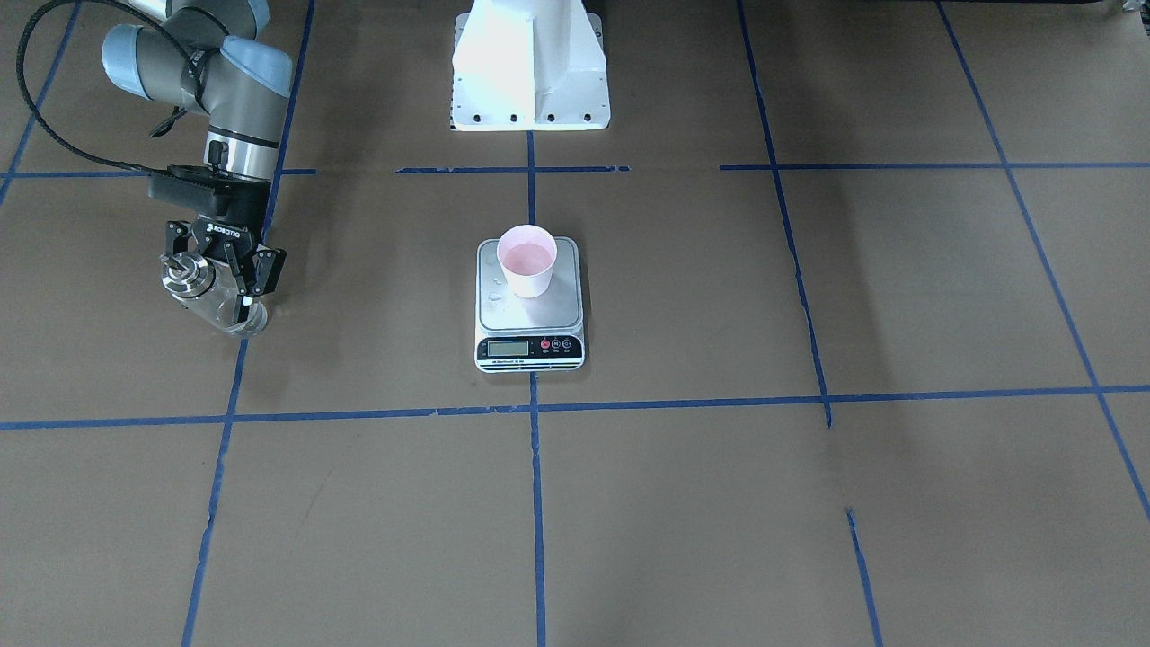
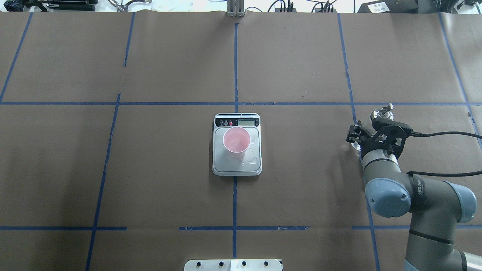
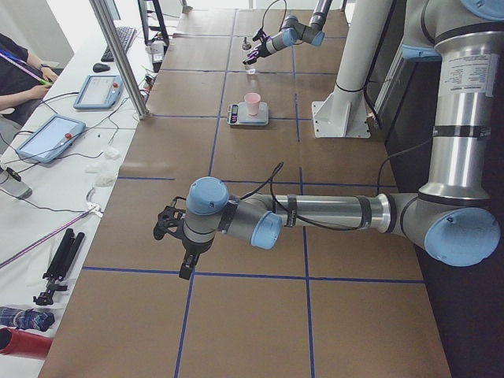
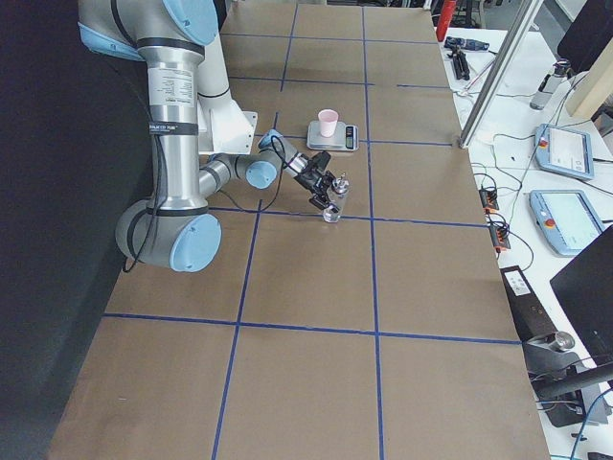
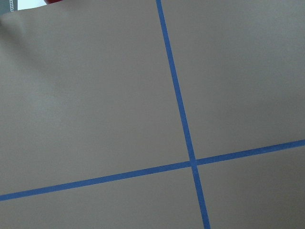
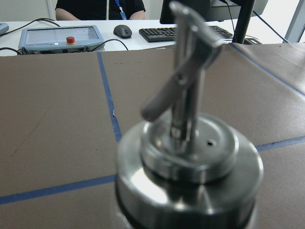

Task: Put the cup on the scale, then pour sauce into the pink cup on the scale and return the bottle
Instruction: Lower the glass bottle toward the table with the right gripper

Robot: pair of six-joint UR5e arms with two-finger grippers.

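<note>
The pale pink cup point(image 1: 527, 261) stands upright on the scale's steel platform point(image 1: 539, 310), toward the robot's side of it; it also shows in the overhead view point(image 2: 236, 142) on the scale point(image 2: 237, 167). Drops lie on the platform. My right gripper point(image 1: 220, 301) is shut on the clear glass bottle point(image 1: 193, 279), far to the scale's right, its base at the table. The right wrist view shows the bottle's collar point(image 6: 188, 162) and spout close up. My left gripper point(image 3: 169, 228) shows only in the exterior left view, low over bare table; it is open.
The white robot pedestal point(image 1: 530, 67) stands behind the scale. Blue tape lines grid the brown table. Beyond the far edge are a metal post point(image 3: 118, 55), tablets point(image 3: 47, 138) and a seated operator point(image 3: 20, 75).
</note>
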